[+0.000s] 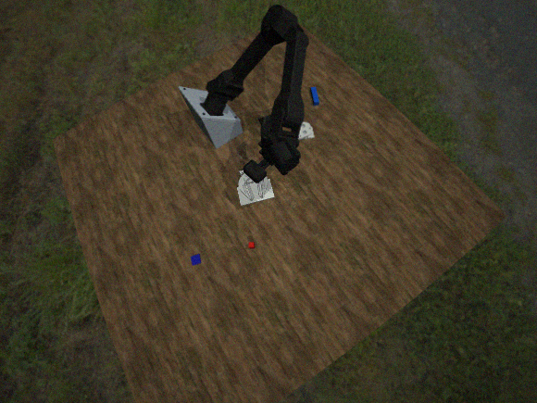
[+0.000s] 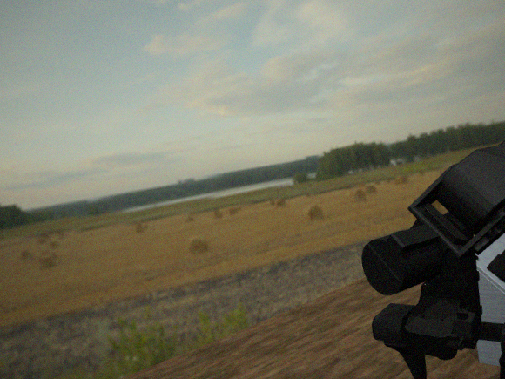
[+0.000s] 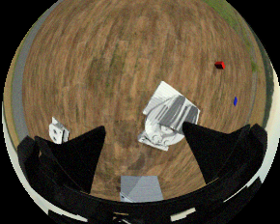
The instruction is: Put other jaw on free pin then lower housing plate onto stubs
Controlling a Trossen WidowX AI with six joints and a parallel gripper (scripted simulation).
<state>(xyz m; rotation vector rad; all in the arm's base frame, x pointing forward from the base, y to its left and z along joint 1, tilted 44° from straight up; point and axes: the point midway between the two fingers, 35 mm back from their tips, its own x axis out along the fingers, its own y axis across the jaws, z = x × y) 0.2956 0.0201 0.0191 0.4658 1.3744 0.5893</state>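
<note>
The white base plate (image 1: 245,201) (image 3: 162,90) lies on the table. Two long jaws lie side by side on it: one jaw (image 1: 248,189) (image 3: 171,113) and the other jaw (image 1: 262,189) (image 3: 187,118). Their rounded ends point toward the arm's mount. Whether both sit fully on their pins and whether the teeth mesh is too small to tell. The housing plate (image 1: 305,131) (image 3: 59,133), small, white and with holes, lies apart from the base, partly behind the arm in the top view. My gripper (image 3: 144,127) is wide open and empty, above the table, with one finger over the base's edge in the wrist view.
The grey arm mount (image 1: 222,130) (image 3: 141,187) stands behind the base plate. A blue bar (image 1: 315,96) lies beyond the housing plate. A red cube (image 1: 251,245) (image 3: 220,65) and a dark blue square (image 1: 195,259) (image 3: 235,101) lie on the far side from the mount.
</note>
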